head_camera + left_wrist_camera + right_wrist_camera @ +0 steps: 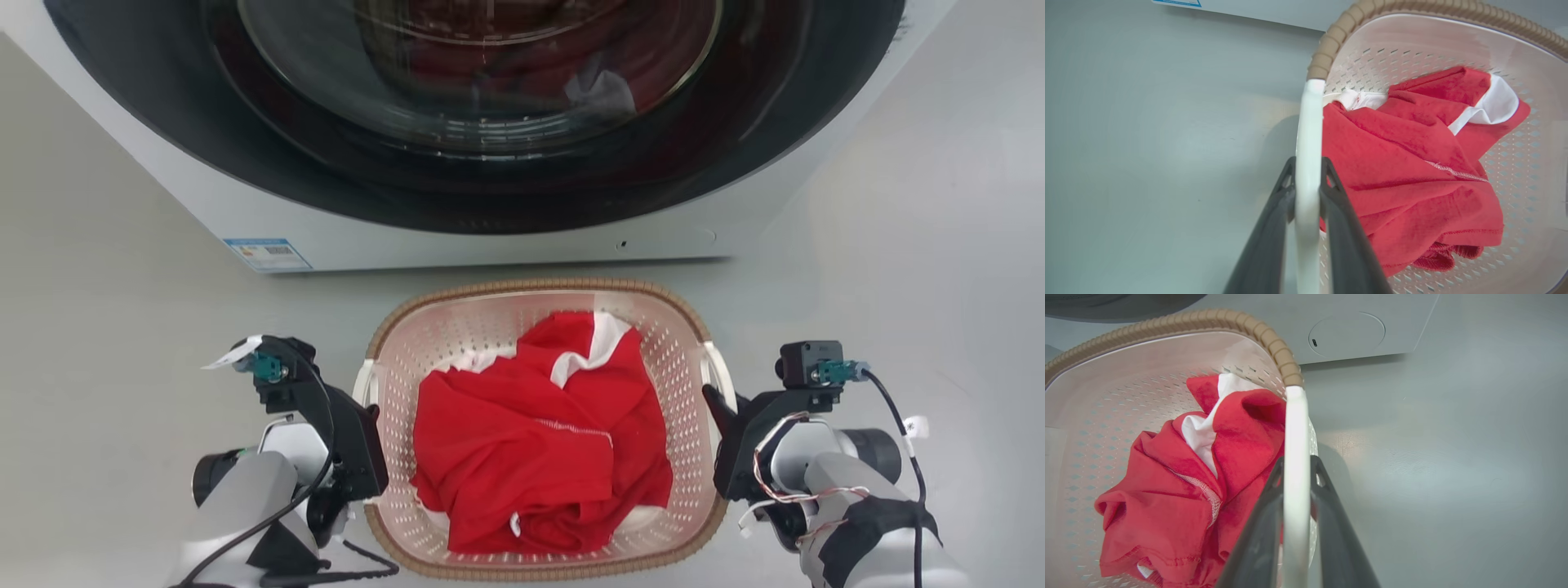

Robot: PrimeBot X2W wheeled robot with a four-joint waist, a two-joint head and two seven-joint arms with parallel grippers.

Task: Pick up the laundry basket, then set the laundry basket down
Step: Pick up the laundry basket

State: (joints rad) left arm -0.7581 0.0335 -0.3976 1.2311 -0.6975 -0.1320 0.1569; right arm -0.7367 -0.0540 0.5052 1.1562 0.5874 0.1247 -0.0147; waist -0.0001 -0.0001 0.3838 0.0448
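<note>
Two grips set: the left gripper (pixel 1308 192) clamps one white handle (pixel 1308 122) of the laundry basket (pixel 408 359), the right gripper (pixel 1296 477) the other. Basket (red garment (pixel 531 441) inside) is at the floor's (pixel 122 327) far edge, just before the washing machine (pixel 490 245); lift both arms evenly, rim (pixel 531 287) level

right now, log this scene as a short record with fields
basket: pale pink perforated plastic laundry basket with brown woven-look rim, before white front-loading washing machine
contents: crumpled red and white cloth garment
left end effector: shut on white left handle
right end effector: shut on white right handle
lifted: cannot tell
</note>
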